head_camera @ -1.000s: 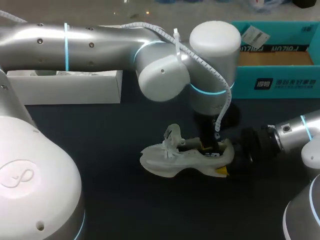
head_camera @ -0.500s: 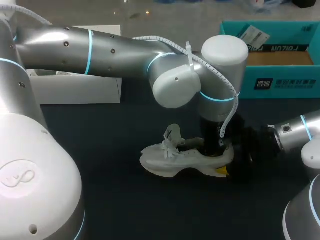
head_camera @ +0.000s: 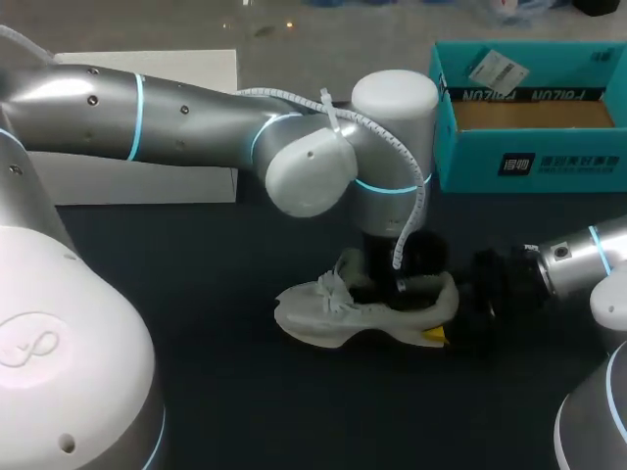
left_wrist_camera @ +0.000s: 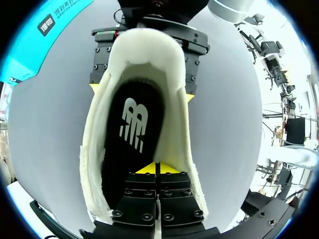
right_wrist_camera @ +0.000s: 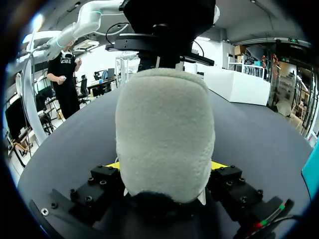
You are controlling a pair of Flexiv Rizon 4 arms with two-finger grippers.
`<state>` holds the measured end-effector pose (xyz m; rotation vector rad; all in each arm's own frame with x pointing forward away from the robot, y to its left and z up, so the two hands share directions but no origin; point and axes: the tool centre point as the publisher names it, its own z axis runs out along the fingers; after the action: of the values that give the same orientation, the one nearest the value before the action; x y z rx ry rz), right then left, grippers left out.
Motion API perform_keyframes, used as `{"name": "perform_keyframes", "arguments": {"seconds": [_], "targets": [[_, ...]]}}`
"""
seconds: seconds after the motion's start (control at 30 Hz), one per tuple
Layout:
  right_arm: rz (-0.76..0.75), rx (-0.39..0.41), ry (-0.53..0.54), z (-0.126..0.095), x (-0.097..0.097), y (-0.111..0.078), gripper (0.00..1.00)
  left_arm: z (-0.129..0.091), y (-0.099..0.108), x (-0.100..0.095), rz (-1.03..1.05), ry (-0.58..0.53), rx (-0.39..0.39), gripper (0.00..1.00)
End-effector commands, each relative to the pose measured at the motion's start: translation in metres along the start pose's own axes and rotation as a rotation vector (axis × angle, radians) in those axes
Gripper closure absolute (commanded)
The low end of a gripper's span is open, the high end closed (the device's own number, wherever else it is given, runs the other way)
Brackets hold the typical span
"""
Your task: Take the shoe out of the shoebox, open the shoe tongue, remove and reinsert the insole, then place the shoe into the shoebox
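cream suede shoe [head_camera: 333,318] — middle of dark desk [head_camera: 216,392] | right jaws pinching its heel | left jaws pressed together inside — over black insole [left_wrist_camera: 119,169]

Head camera looks down; both wrist cameras closely share the shoe [head_camera: 323,315].

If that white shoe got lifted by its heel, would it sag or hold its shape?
Probably holds its shape: the shoe has a thick sole. Its fuzzy heel looks soft, so it may dent in the right gripper. The flat black insole is likely floppy.
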<state>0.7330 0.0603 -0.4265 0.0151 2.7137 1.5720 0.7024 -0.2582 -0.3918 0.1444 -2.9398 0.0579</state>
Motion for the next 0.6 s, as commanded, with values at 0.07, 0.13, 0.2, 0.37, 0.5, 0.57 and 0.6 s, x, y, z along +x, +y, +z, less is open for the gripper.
{"name": "perform_keyframes", "arguments": {"seconds": [0.07,0.13,0.2,0.37,0.5,0.57,0.6], "targets": [[0.001,0.004,-0.003,0.003,0.0,-0.002,1.0,0.017,-0.006,-0.004,0.016,0.044,-0.002,0.98],[0.001,0.004,-0.003,0.003,0.0,-0.002,1.0,0.019,-0.008,-0.002,0.028,0.048,-0.007,0.73],[0.001,0.004,-0.003,0.003,0.0,-0.002,1.0,0.023,-0.009,-0.003,0.037,0.052,-0.014,0.56],[0.001,0.004,-0.003,0.003,0.0,-0.002,1.0,0.034,-0.008,-0.007,0.037,0.046,-0.038,0.55],[0.001,0.004,-0.003,0.003,0.0,-0.002,1.0,0.045,-0.009,-0.012,0.038,0.03,-0.046,0.55],[0.001,0.004,-0.003,0.003,0.0,-0.002,1.0,0.05,-0.009,-0.016,0.024,-0.014,-0.055,0.64],[0.001,0.004,-0.003,0.003,0.0,-0.002,1.0,0.052,-0.01,-0.018,0.02,-0.033,-0.053,0.68]]}}
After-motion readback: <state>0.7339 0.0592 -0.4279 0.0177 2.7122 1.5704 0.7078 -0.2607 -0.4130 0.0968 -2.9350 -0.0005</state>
